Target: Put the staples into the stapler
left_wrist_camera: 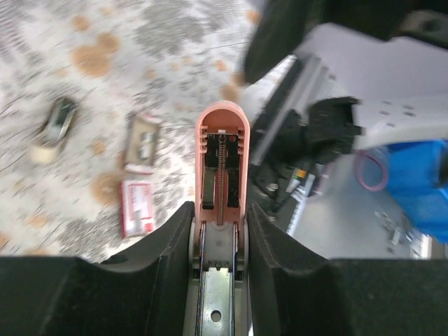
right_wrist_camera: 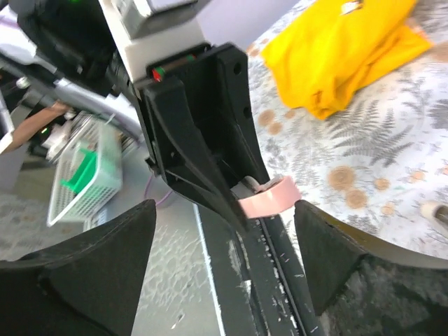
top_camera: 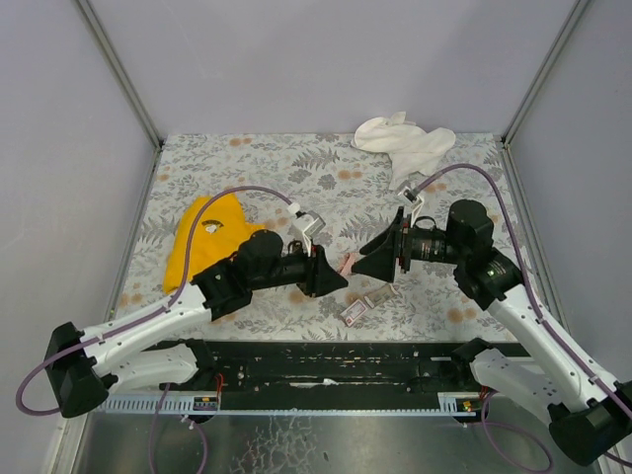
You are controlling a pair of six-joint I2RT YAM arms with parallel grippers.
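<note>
Two grippers face each other mid-air: your left gripper clamps the tiny pink plastic stapler, flipped open for loading, your right gripper gapes wide and empty, so its next move is probably to fetch a strip from the dark-red cardboard staple box on the fern-print table.

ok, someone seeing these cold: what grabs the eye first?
Mid-table, the left tool clamps the small pink stapler, which is opened with its spring and metal channel showing. It sits nose to nose with the right tool, which gapes open. Next come the bright yellow cloth at left and the white cloth at the back, then the dark-red staple box lying near the front edge.
</note>
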